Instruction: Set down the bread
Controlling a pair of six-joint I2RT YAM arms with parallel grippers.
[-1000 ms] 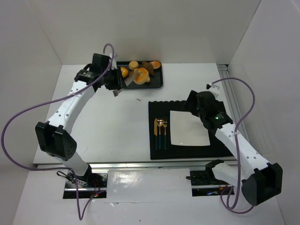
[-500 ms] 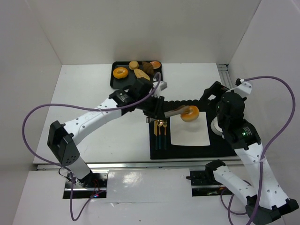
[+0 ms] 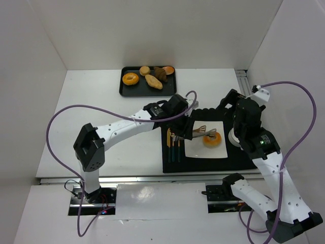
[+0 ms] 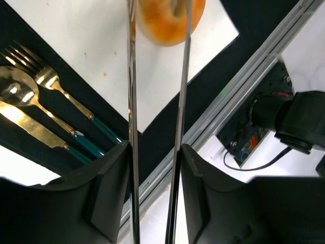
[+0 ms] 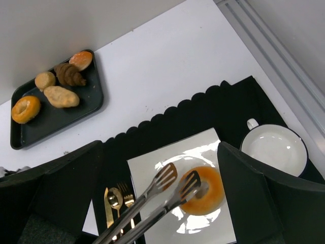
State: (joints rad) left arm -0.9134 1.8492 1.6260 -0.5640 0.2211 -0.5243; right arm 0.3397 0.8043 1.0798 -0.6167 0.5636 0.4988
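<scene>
The tongs (image 4: pixel 131 101) are gripped between the narrowly set fingers of the left gripper (image 4: pixel 155 152). Their blades are parted over the ring-shaped bread (image 3: pixel 212 139), which is laid flat on the white plate (image 3: pixel 195 150) on the black placemat (image 3: pixel 172 166). The right gripper (image 5: pixel 159 152) is held wide open, with nothing gripped, above the plate.

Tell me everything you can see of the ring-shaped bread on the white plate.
The bread ring is a glossy, golden-orange round like a bagel or doughnut, with a hole in the middle, and it looks whole. It lies flat on the right part of the white square plate, which sits on the black placemat. The tongs held in the left gripper reach it: one slotted tip overlaps its left edge, and the other sits beside it over the plate. Whether they press on it cannot be told.
</scene>
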